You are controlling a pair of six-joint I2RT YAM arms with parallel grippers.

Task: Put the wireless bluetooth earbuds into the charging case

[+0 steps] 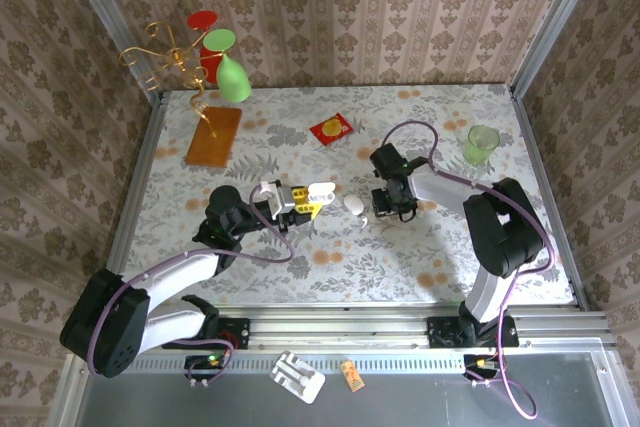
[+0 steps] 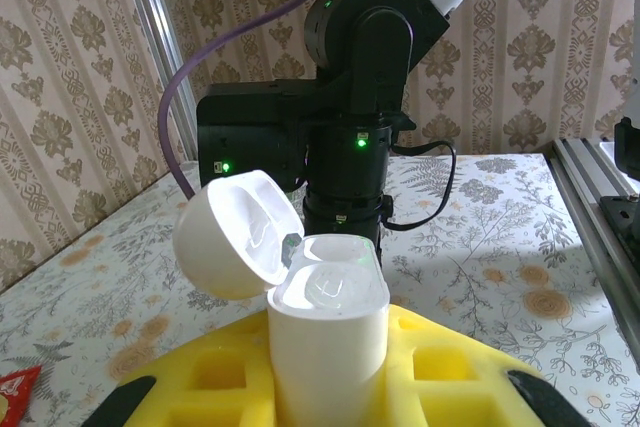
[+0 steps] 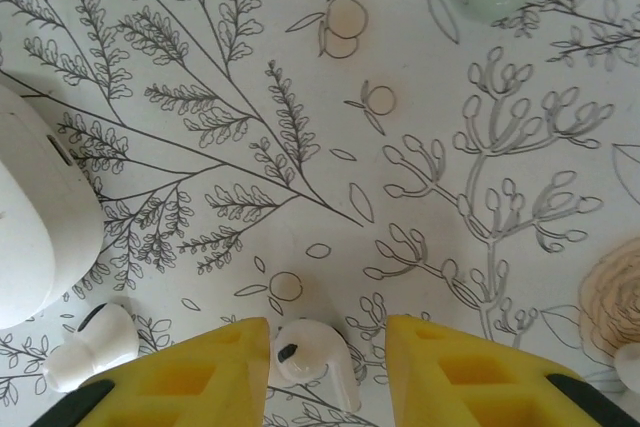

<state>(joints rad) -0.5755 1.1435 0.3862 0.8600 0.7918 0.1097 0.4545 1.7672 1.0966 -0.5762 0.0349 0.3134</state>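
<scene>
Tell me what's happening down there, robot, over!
Left pincer shut on open white plastic charging case. Right pincer open, straddling tiny white plastic earbud. Second white earbud and white oval case close beside.

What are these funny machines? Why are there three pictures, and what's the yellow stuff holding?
They are two robot arms bolted to a table. One picture looks down from above; the other two come from cameras on each wrist. The yellow parts are gripper fingers. The left gripper squeezes a white charging case with its lid open. The right gripper is open, straddling a tiny white earbud on the flowery table. A second earbud lies nearby, beside another white case.
</scene>
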